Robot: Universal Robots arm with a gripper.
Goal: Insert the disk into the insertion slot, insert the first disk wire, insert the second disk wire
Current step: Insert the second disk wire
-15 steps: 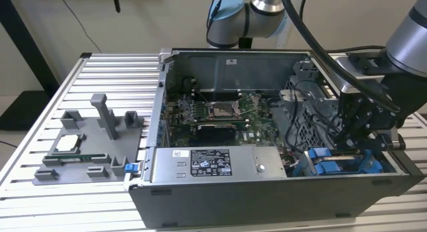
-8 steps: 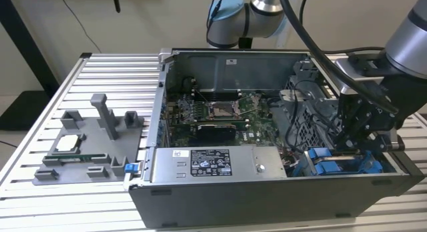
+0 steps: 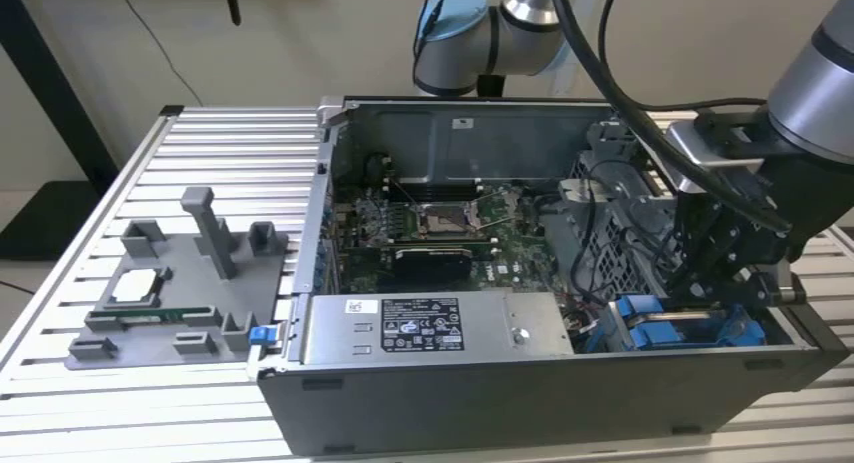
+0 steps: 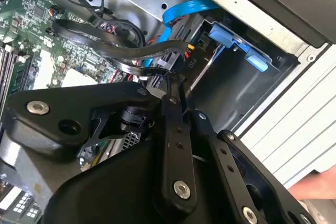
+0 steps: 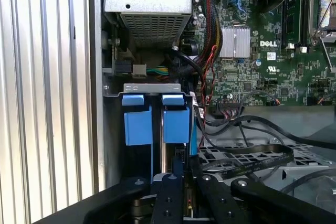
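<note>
The insertion slot (image 3: pixel 674 328) is the grey bay with blue rails at the case's front corner, on the exterior view's right. In the first wrist view two blue tabs (image 5: pixel 157 119) stand side by side in it under a metal bracket. I cannot make out the disk's silver body. My gripper (image 3: pixel 707 298) hangs straight over this bay. In the second wrist view its fingers meet at the gripper (image 4: pixel 173 77) tip, shut on the black connector end of a flat black disk wire (image 4: pixel 126 56) that loops back over the motherboard. The gripper (image 5: pixel 177 169) tip sits just beside the blue tabs.
A grey labelled power-supply box (image 3: pixel 427 325) lies along the case front. The motherboard (image 3: pixel 441 223) fills the case floor, and a perforated cage (image 3: pixel 614 233) stands beside the bay. A blue flat cable (image 4: pixel 184 11) runs near the bay. A grey fixture (image 3: pixel 174 283) sits on the slatted table.
</note>
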